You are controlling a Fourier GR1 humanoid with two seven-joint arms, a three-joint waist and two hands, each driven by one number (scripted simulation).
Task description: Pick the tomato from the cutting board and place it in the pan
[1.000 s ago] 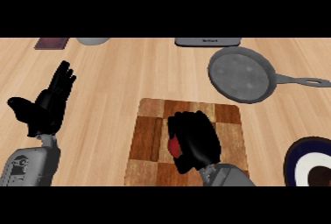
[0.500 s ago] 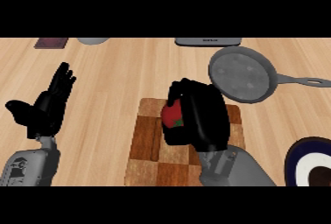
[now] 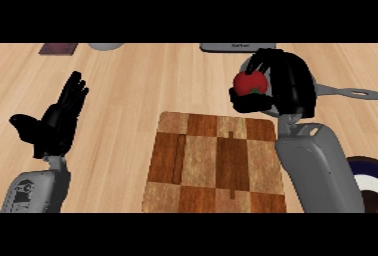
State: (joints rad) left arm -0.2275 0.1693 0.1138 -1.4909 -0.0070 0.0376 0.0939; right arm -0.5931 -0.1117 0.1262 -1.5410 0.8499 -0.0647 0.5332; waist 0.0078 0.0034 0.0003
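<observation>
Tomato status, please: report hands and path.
Right hand fingers curled on tomato, lifted off cutting board, near pan. Left hand open, resting left. No obstacle seen.

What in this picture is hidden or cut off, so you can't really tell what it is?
Head view:
- Pan: mostly hidden behind the right hand holding the tomato; only its handle and parts of its rim show.
- Dark plate: cut off by the right edge.
- Grey items along the counter's far edge: cut off, unidentifiable.
- Left hand: rests open at the left.
</observation>
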